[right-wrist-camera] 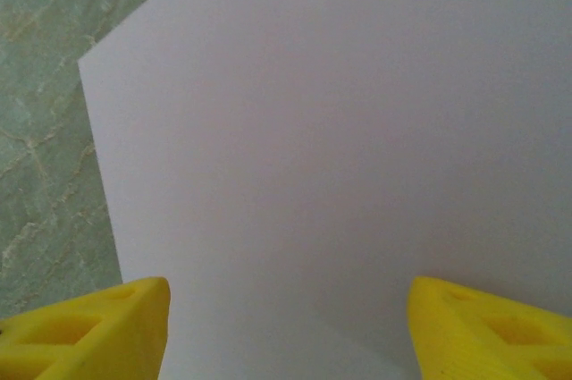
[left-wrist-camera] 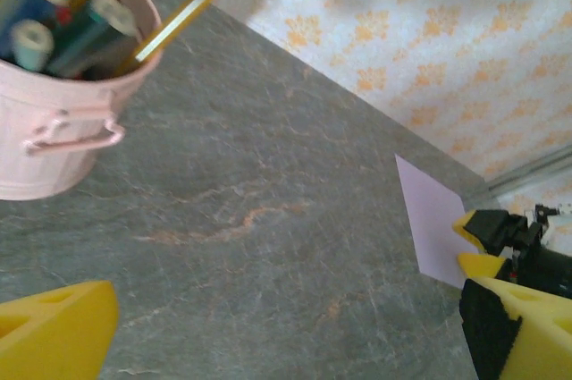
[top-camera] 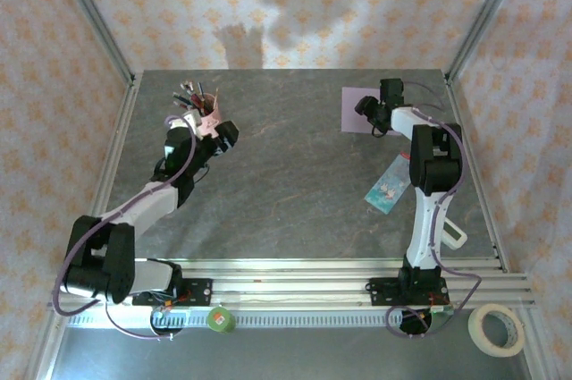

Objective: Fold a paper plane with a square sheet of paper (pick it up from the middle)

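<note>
Jaws stood apart on the right gripper (right-wrist-camera: 286, 331), yellow fingertips (right-wrist-camera: 89, 331) spread low over the square sheet of paper (right-wrist-camera: 340, 130), which lay flat at the far right of the table (top-camera: 295, 183). Whether they touched it was hard to say. Over by the pink pen cup (top-camera: 207, 110), the left gripper (left-wrist-camera: 286, 308) hung wide open above bare tabletop.

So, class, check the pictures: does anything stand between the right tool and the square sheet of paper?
Nothing visible does. The right tool is directly over the square sheet of paper, with bare paper between its open fingers. The teal-and-white packet lies well clear, beside the right arm.
</note>
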Tool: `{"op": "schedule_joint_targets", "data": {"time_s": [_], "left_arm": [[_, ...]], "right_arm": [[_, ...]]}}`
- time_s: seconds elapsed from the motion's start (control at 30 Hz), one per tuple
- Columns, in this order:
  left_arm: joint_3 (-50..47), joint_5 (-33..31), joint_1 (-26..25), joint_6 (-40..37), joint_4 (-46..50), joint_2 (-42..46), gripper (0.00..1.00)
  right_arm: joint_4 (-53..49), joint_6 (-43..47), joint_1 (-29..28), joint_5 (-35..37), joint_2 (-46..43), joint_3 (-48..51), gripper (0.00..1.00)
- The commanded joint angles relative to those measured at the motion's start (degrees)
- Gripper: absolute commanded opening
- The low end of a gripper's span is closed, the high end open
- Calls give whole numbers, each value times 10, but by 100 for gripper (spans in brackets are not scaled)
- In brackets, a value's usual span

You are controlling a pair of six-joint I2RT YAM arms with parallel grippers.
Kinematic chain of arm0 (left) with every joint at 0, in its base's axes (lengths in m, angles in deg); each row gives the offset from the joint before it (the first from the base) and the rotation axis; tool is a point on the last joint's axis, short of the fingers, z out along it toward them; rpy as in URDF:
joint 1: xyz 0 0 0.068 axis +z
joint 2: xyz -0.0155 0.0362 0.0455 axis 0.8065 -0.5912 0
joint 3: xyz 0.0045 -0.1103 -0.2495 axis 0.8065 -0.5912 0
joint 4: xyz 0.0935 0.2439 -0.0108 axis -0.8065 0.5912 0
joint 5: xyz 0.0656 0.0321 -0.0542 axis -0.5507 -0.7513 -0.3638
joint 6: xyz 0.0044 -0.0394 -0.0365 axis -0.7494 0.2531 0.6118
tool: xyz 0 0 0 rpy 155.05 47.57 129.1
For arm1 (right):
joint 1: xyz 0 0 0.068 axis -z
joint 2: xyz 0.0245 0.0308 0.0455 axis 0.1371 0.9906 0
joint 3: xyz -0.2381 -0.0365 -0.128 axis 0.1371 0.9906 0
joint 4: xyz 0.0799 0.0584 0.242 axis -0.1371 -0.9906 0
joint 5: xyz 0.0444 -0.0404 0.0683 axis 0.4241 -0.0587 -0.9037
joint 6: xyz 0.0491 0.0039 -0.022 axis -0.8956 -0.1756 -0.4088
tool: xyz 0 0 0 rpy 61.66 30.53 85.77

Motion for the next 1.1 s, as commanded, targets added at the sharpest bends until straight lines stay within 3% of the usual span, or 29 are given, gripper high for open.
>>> {"op": "schedule_joint_targets", "data": {"time_s": [0.0, 0.27, 0.4, 0.57, 0.67, 0.77, 0.83, 0.87, 0.93, 1.07], "left_arm": [[25, 20, -12, 19, -16, -24, 99], [68, 50, -32, 16, -8, -86, 99], [82, 65, -43, 16, -14, -112, 99], [105, 71, -61, 10, 0, -139, 97], [113, 70, -68, 10, 3, -152, 96], [118, 70, -71, 23, 4, -159, 96], [112, 71, -71, 38, -6, -157, 96], [110, 69, -71, 44, -9, -155, 96], [103, 65, -71, 56, -15, -151, 97], [89, 56, -71, 69, -25, -142, 99]], "right_arm": [[-53, -8, -16, -14, 18, 8, 70], [-89, -71, -91, -59, 2, 63, 67], [16, -189, -140, -177, -34, 173, 62], [128, -317, -218, -172, -115, 293, 62], [162, -350, -240, -180, -144, 318, 62], [159, -295, -233, -177, -167, 282, 64], [127, -217, -229, -142, -181, 236, 71], [115, -182, -226, -132, -184, 217, 77], [108, -123, -219, -119, -183, 189, 99], [99, -63, -201, -127, -141, 145, 99]]}}
